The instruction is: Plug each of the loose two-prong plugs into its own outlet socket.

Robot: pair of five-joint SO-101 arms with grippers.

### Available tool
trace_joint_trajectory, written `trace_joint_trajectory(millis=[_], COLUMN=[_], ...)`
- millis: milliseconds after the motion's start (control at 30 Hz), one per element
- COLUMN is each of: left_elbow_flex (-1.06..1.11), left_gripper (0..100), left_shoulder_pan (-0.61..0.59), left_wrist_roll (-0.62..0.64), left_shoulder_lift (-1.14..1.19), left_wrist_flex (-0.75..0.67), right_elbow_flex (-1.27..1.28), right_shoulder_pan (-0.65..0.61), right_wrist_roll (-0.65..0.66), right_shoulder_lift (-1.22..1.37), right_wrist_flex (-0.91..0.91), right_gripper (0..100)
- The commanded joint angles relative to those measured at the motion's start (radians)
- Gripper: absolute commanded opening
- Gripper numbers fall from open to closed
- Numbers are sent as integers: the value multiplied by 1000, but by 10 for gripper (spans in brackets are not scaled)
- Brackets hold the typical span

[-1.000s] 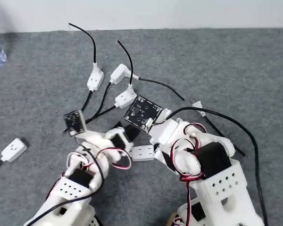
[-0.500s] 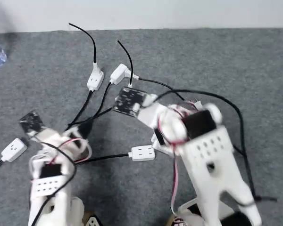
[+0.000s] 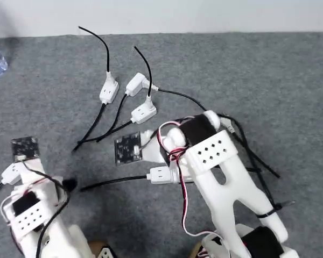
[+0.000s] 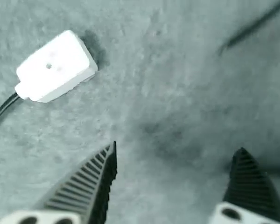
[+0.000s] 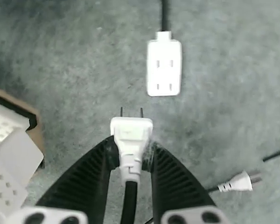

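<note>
The white two-prong plug [image 5: 131, 132] is a small flat-sided block with two thin metal prongs at its front and a black cord running out of its back. It is clamped by its sides between the black ribbed fingers [image 5: 95, 168] of the right gripper [image 5: 131, 144], raised a little above the grey tabletop [image 3: 290, 70]. Its prongs point a little to one side of the outlet socket [image 5: 164, 68] and stay short of it. That socket is a white rectangular block with two pairs of slots on its upper face and a black cord at its far end. In the high view the same socket [image 3: 162, 174] lies near the middle of the tabletop, just beside the right arm [image 3: 218, 161], which leans in low from the near edge with its wrist bent down over the socket. A second, loose plug [image 5: 238, 182] lies flat on the tabletop near the right gripper, its prongs pointing away from the socket. The left arm [image 3: 29, 212] stands at the near left corner, its wrist tipped down toward the left edge. The left gripper [image 4: 176, 150] hangs with its jaws spread wide and nothing between them. A second outlet socket [image 4: 56, 66], white with a black cord, lies just ahead of the left gripper, close to the left edge [image 3: 13, 172]. Three more white cord ends [image 3: 135, 84] lie together toward the far edge, left of centre, their black cords [image 3: 97, 126] trailing across the tabletop.
</note>
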Motion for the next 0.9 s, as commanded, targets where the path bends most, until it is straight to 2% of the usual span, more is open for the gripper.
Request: trace_joint_trajectory(millis=[0, 300, 533, 867], left_elbow_flex=[1, 4, 16, 18], left_gripper=[364, 364, 364, 364], left_shoulder_pan=[-57, -11, -15, -15], left_wrist_roll=[-89, -89, -89, -89], left_shoulder_lift=[-11, -11, -11, -11], left_wrist_flex=[-40, -38, -37, -37], right_elbow_flex=[35, 112, 83, 35], right_shoulder_pan=[-36, -41, 51, 76], right_wrist_roll=[28, 64, 112, 130], right_shoulder_lift=[1, 41, 151, 232], right_wrist_flex=[-84, -197, -240, -280], right_gripper=[9, 9, 9, 9])
